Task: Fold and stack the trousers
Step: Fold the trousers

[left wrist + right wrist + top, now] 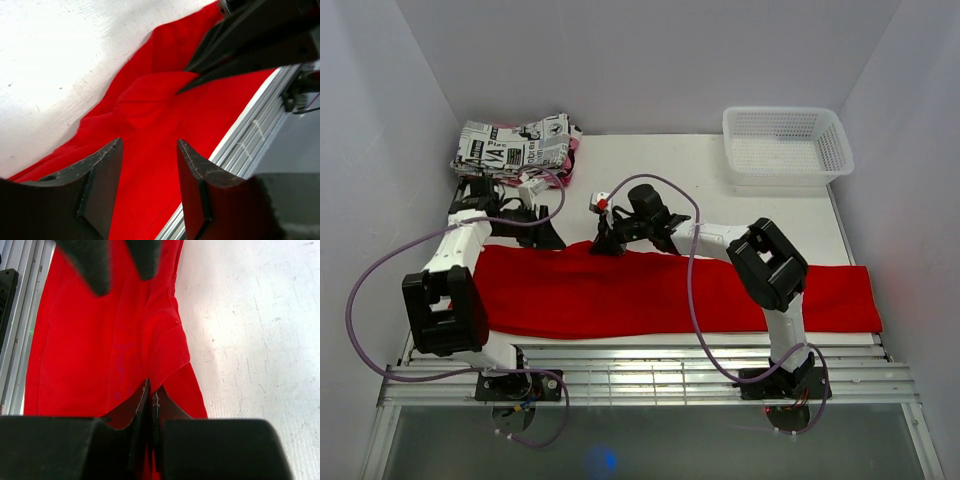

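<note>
The red trousers (670, 295) lie stretched left to right along the table's near edge. My right gripper (603, 246) is at their far edge, left of the middle. In the right wrist view its jaws (152, 390) are shut on a pinched fold of the red cloth (90, 350). My left gripper (548, 238) hovers just to the left, at the same far edge. In the left wrist view it (148, 152) is open and empty over the trousers (160, 120), and the right gripper's dark fingers (210, 70) pinch the cloth ahead of it.
A folded black-and-white newspaper-print garment (515, 146) lies at the back left corner. A white mesh basket (787, 145) stands at the back right. White table top (650, 170) lies behind the trousers; a metal rail (650, 365) runs along the near edge.
</note>
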Robot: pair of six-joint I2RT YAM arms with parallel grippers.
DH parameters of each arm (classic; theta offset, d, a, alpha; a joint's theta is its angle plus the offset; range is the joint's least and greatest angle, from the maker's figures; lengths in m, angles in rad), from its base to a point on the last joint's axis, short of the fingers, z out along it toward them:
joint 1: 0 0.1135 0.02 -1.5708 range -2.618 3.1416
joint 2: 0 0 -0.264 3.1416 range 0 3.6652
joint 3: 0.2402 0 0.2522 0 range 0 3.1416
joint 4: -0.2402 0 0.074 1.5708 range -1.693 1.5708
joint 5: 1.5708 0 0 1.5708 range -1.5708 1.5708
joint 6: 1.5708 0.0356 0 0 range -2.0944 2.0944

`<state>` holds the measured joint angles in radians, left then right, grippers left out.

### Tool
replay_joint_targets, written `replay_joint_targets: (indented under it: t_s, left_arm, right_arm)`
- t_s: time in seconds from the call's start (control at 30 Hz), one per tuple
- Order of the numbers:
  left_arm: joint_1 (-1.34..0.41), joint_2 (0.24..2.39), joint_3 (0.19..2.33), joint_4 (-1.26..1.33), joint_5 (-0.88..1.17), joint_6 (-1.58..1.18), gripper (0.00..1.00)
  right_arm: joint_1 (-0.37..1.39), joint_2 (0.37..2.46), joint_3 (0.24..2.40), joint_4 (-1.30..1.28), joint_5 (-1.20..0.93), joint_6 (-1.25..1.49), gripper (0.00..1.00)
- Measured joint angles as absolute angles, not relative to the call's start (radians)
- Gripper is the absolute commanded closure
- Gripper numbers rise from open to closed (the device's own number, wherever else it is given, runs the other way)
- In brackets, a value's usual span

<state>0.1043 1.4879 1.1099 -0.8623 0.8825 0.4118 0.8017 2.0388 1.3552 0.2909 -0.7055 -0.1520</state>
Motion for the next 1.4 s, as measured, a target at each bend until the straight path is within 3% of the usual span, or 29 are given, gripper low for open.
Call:
replay_joint_targets:
  t_s: [0.23, 0.43, 0.67, 0.77, 0.83, 0.87, 0.9, 0.93, 0.97, 1.03, 1.07, 1.1, 1.17, 1.33, 1.4]
  left_arm:
    - [0.144, 1.612, 1.182, -0.846, 0.994, 0.387, 0.37]
    - [0.142, 1.735, 1.195, -0.834, 1.077, 0.388, 0.19]
    - [0.133, 1.850, 1.195, -0.833, 1.113, 0.384, 0.16]
    - [0.121, 1.860, 1.195, -0.831, 1.147, 0.381, 0.23]
    - [0.115, 1.868, 1.195, -0.831, 1.174, 0.374, 0.35]
    - [0.114, 1.873, 1.196, -0.832, 1.191, 0.371, 0.44]
    - [0.113, 1.880, 1.199, -0.832, 1.207, 0.366, 0.63]
    - [0.111, 1.888, 1.202, -0.834, 1.222, 0.358, 0.72]
    - [0.111, 1.896, 1.206, -0.834, 1.235, 0.356, 0.81]
    - [0.111, 1.909, 1.217, -0.835, 1.251, 0.353, 1.00]
    - [0.111, 1.914, 1.222, -0.835, 1.254, 0.352, 1.00]
    - [0.111, 1.916, 1.227, -0.834, 1.257, 0.355, 1.00]
    - [0.113, 1.916, 1.237, -0.831, 1.255, 0.353, 1.00]
    - [0.113, 1.905, 1.237, -0.750, 1.192, 0.318, 1.00]
    - [0.111, 1.878, 1.224, -0.687, 1.133, 0.294, 1.00]
  right_arm:
    - [0.804, 2.002, 1.282, 0.371, -0.710, -0.222, 0.92]
    - [0.814, 1.987, 1.260, 0.386, -0.711, -0.278, 0.92]
    - [0.820, 1.979, 1.250, 0.394, -0.710, -0.330, 0.92]
    - [0.820, 1.978, 1.247, 0.394, -0.710, -0.352, 0.90]
    - [0.820, 1.978, 1.247, 0.394, -0.710, -0.364, 0.88]
    - [0.820, 1.978, 1.247, 0.393, -0.710, -0.371, 0.84]
    - [0.820, 1.978, 1.247, 0.392, -0.710, -0.374, 0.79]
    - [0.820, 1.978, 1.247, 0.391, -0.709, -0.378, 0.74]
    - [0.820, 1.978, 1.247, 0.390, -0.709, -0.381, 0.63]
    - [0.820, 1.977, 1.247, 0.374, -0.703, -0.390, 0.53]
    - [0.820, 1.977, 1.247, 0.363, -0.699, -0.397, 0.39]
    - [0.818, 1.975, 1.247, 0.342, -0.694, -0.402, 0.32]
    - [0.813, 1.964, 1.247, 0.295, -0.678, -0.414, 0.25]
    - [0.774, 1.864, 1.234, 0.085, -0.626, -0.442, 0.28]
    - [0.744, 1.823, 1.234, -0.005, -0.616, -0.458, 0.43]
